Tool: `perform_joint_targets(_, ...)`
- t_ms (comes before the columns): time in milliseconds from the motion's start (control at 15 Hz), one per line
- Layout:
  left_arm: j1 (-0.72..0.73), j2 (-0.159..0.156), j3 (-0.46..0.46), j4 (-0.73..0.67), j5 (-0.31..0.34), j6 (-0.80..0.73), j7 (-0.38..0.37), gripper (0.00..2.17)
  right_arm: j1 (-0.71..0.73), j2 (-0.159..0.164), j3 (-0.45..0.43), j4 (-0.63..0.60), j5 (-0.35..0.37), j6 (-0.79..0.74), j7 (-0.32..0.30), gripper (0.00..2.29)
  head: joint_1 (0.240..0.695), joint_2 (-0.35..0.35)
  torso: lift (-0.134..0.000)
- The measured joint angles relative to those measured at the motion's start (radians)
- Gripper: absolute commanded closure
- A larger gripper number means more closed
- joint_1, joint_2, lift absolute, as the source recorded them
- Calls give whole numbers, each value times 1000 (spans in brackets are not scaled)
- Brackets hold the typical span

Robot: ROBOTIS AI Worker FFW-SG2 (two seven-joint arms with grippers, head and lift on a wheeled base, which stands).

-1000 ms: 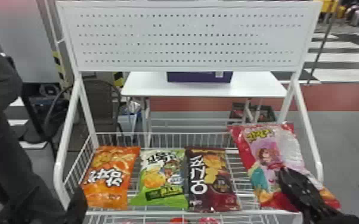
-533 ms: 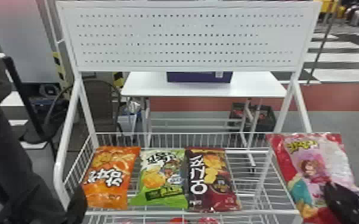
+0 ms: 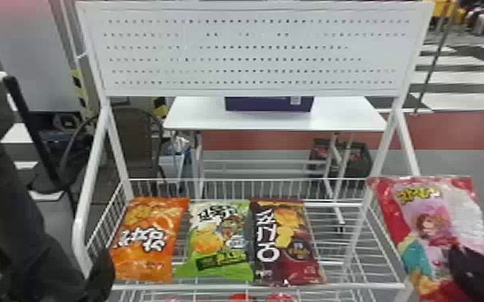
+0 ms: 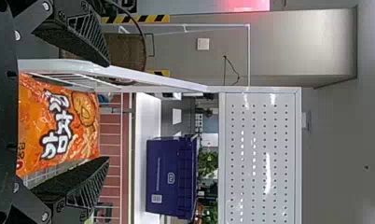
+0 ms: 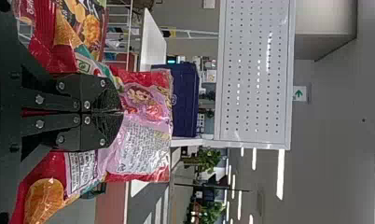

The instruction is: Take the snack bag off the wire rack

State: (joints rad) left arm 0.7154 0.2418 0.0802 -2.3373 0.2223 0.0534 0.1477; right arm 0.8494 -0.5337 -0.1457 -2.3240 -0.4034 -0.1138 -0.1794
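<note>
At the head view's right edge my right gripper [image 3: 480, 273] holds the pink and red snack bag [image 3: 430, 225], which hangs beside the right side of the wire rack [image 3: 253, 287]. The right wrist view shows my right gripper [image 5: 122, 112] shut on the middle of that bag [image 5: 143, 156], its two fingers pressed together on the film. My left gripper [image 3: 100, 277] is at the rack's front left corner. In the left wrist view, my left gripper [image 4: 108, 112] stands open, with the orange bag [image 4: 59, 123] seen between its fingers.
On the rack lie an orange bag [image 3: 148, 239], a green bag [image 3: 217, 241] and a dark brown bag [image 3: 285, 241], side by side. A white perforated panel [image 3: 253, 50] stands above. Behind is a white table [image 3: 197, 114] with a dark blue box [image 3: 269, 103].
The right gripper and the pink bag have moved rightward, from over the rack's right part to beside it. The rack's right section, earlier covered by the bag, now shows bare wires.
</note>
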Motion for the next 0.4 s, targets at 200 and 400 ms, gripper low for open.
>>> perform_joint_targets(200, 1, 1, 1, 0, 2, -1, 0, 188, 2, -1, 0, 0, -1, -6, -1, 2047, 499, 0, 0)
perform_joint_targets(400, 2, 0, 3, 0, 7, 0, 0, 188, 6, 0, -1, 0, -2, -12, -3, 2047, 499, 0, 0)
